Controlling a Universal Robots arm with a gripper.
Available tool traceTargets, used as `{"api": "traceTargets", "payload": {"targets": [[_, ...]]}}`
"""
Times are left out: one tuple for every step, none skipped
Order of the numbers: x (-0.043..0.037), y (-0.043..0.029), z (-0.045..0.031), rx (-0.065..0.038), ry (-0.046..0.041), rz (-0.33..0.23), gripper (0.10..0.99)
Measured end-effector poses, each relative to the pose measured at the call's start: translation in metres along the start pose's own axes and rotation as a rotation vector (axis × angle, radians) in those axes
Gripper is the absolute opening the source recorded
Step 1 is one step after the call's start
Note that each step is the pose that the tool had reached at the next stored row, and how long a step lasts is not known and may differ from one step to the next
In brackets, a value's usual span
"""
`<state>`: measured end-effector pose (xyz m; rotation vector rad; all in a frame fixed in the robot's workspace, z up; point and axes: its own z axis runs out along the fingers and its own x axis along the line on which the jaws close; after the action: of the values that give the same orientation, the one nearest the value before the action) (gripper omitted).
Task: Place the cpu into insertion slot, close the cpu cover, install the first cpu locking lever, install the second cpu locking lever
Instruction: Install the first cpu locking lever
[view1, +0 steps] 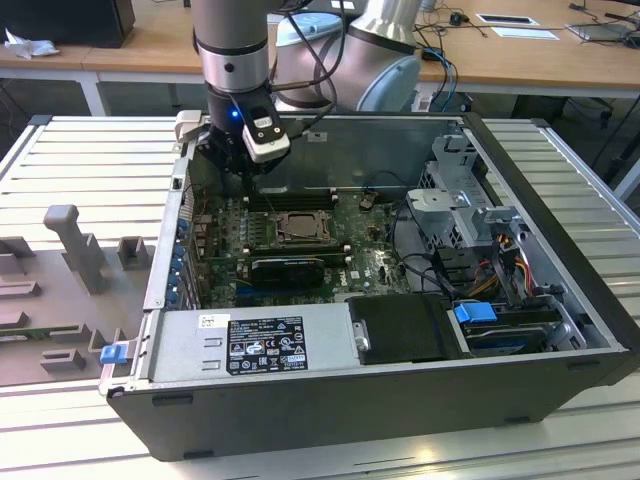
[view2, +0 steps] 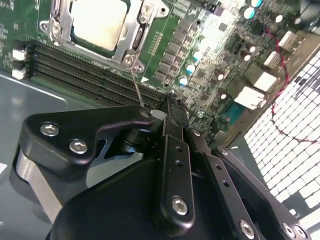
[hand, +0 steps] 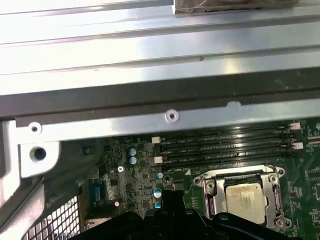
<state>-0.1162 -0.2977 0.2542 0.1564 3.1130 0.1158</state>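
Cpu (view2: 97, 25) seated, cpu cover (view2: 132, 37) down; gripper (view2: 167, 107) jaws closed, empty, by a locking lever (view2: 136, 85); levering step pending

cpu (view2: 97, 24) cut by frame edge; gripper (view2: 167, 107) tips visible.

The case (view1: 560, 400) is open on top, so the socket (view1: 297, 226) is clear from above. The gripper (view1: 245, 172) hangs close to the far wall (view1: 360, 150); memory slots (hand: 225, 145) lie between wall and socket. Drive cage (view1: 465, 205) and cables (view1: 505, 265) crowd the exterior view's right end.
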Motion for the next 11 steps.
{"api": "traceTargets", "payload": {"targets": [[0.0002,0.0023,0.0004,0.0,0.0002,-0.001,0.106],[0.0005,0.0052,0.0008,0.0,0.0004,-0.004,0.106],[-0.0002,0.0064,0.001,0.0,0.0005,-0.006,0.106],[-0.0014,0.0067,0.0011,0.0,0.0006,-0.006,0.106],[-0.0027,0.0069,0.0012,0.0,0.0006,-0.007,0.106],[-0.0036,0.007,0.0012,0.0,0.0007,-0.007,0.106],[-0.0039,0.007,0.0011,0.0,0.0007,-0.007,0.106],[-0.0041,0.007,0.0011,0.0,0.0007,-0.007,0.106],[-0.0042,0.007,0.0012,0.0,0.0007,-0.007,0.106],[-0.0044,0.0071,0.0012,0.0,0.0006,-0.007,0.106],[-0.0046,0.0071,0.0012,0.0,0.0007,-0.007,0.106]]}}
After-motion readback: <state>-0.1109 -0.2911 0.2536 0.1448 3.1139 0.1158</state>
